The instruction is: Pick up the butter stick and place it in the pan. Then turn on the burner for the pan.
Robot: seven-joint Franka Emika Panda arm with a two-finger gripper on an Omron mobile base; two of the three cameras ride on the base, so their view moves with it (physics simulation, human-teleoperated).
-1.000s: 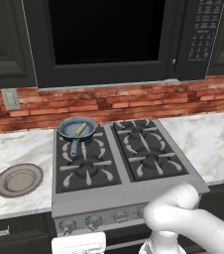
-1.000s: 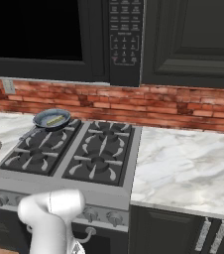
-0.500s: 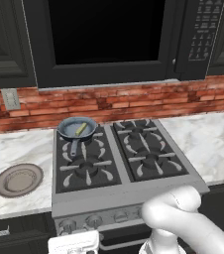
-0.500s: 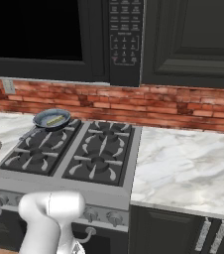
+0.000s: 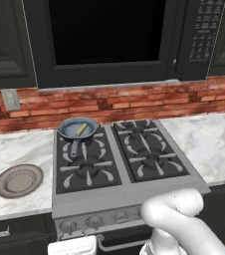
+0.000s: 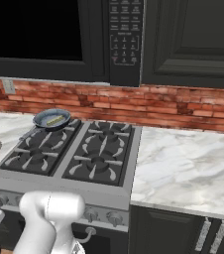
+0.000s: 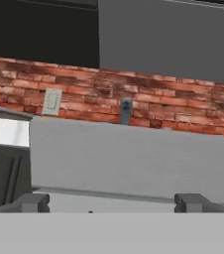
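I am looking at the stove (image 5: pixel 122 164) as my landmark. The pan (image 5: pixel 77 129) is sitting on the stove's back left burner, its short dark handle pointing toward the front of the stove. The butter stick (image 5: pixel 81 130) is lying inside the pan, on its grey-blue floor; in the right base view I am seeing the same: butter stick (image 6: pixel 54 119) within the pan (image 6: pixel 52 119), at the stove's (image 6: pixel 74 158) far left corner. A beige round plate (image 5: pixel 18 180) is resting on the marble counter (image 5: pixel 15 149) just left of the stove. The knobs (image 5: pixel 94 222) are lining the stove's front panel. In the hand view the gripper (image 7: pixel 112 202) is standing with its two dark fingertips (image 7: pixel 30 202) wide apart, nothing between them, facing the brick wall (image 7: pixel 134 106) behind the stove.
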